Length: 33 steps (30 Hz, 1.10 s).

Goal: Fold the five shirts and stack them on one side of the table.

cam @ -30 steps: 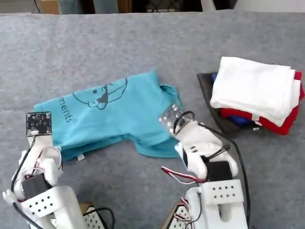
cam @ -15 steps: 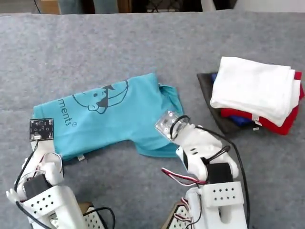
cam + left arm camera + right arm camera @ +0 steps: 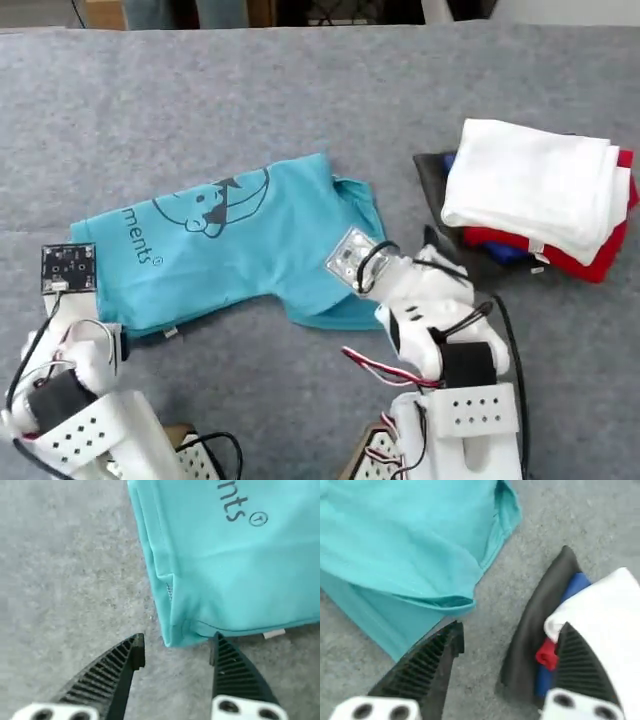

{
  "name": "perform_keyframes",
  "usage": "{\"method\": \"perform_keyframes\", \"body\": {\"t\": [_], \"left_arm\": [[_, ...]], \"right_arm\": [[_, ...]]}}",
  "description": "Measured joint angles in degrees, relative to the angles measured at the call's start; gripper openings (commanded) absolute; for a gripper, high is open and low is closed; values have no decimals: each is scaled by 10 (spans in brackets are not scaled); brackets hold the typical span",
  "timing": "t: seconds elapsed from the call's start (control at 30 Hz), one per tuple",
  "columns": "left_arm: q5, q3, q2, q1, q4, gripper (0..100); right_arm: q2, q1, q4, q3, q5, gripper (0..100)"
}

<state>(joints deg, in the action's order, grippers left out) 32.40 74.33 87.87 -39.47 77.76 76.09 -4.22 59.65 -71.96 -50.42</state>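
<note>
Grey cloth covers the table [image 3: 300, 100]. From above, the teal shirt [image 3: 240, 245] lies spread ahead of both my arms, which are bent low near the table's edge, and the stack of folded shirts [image 3: 535, 195] sits out past my right one. My left gripper [image 3: 176, 647] gapes, the shirt's folded corner just ahead between its jaws. My right gripper [image 3: 512, 635] is spread too, with the shirt's hem by one finger and the stack's black, blue, red and white layers by the other.

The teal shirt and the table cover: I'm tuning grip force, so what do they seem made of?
Teal shirt: probably thin cotton knit, matte; it drapes and creases softly at its folds. Table cover: seemingly grey felt or short carpet, matte, with a fuzzy, mottled surface.
</note>
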Motion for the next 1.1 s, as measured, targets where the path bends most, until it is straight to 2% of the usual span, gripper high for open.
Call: {"method": "perform_keyframes", "body": {"t": [0.1,0.23,0.33,0.5,0.57,0.7,0.73,0.83,0.93,1.1], "left_arm": [[47,-40,1,4,27,112],[84,-57,2,4,40,109],[82,-60,3,4,40,109],[34,-92,-18,4,40,109],[2,-127,-53,4,40,109],[-88,-215,-179,4,0,109],[-112,-241,-222,4,-14,109],[-170,-318,-366,18,-44,93],[-199,-373,-516,66,-79,24],[-230,-418,-715,107,-193,39]], "right_arm": [[0,1,0,28,0,81],[0,2,22,51,-2,210],[0,4,91,75,-4,302],[0,11,202,139,-53,306],[-1,15,216,167,-57,268],[-80,16,198,232,-40,34],[-114,16,185,251,-22,10],[-245,5,156,336,31,33],[-392,-33,154,436,92,15],[-651,-106,154,636,183,15]]}}
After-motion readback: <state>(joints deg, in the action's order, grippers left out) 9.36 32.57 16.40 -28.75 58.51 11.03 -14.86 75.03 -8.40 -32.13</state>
